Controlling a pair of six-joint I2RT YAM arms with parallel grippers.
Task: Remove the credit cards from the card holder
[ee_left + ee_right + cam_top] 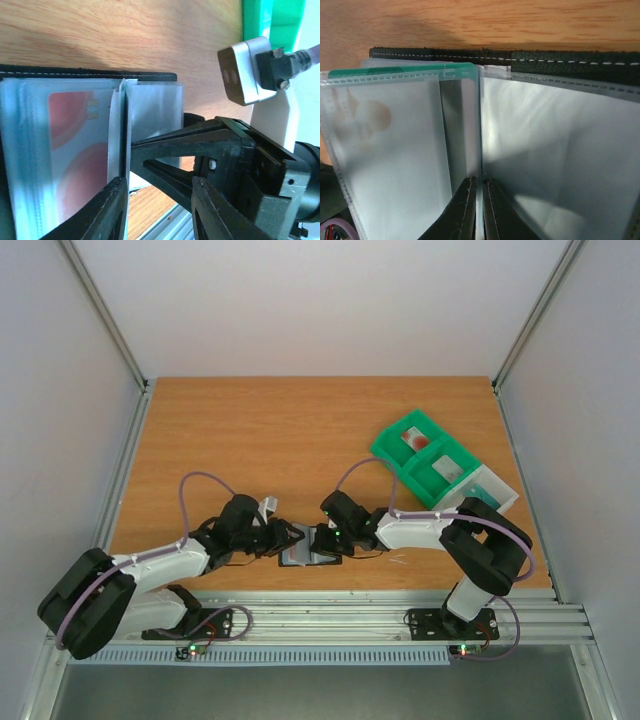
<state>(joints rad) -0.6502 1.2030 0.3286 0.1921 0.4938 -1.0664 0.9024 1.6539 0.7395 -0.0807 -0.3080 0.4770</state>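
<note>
Near edge: both arm bases on rail, arms bent inward, wrists meeting low at centre-front of table [260, 430]. Card holder [305, 550] lying open on the wood betw the two grippers, close to near edge, black outside down, clear sleeves up.

L gripper [160, 185]: fingers apart, medium gap, nothing clamped betw them. One finger [100, 215] over edge of the sleeve stack, the other off to the side of it. Seen just past it: pale card [75, 145] w/ red round marks and a chip, inside a sleeve, not pulled out.

R gripper [479, 182]: jaws nearly together, pinching a thin clear sleeve leaf [479, 130] standing up at the holder's spine. In R wrist view, left of the leaf: teal-green card [370, 73], only its top edge showing above a frosted sleeve. Faint reddish round mark visible through the plastic below. Sleeve right of the leaf looking blank, contents can't tell. Black stitched edge of holder beyond, then bare wood.

Far right: green tray [380, 451], well apart from holder. Red-marked card [415, 440] in its far compartment, pale card-like item [455, 472] in next one. Pale flat piece [497, 495] touching tray's near-right side, can't tell what.
</note>
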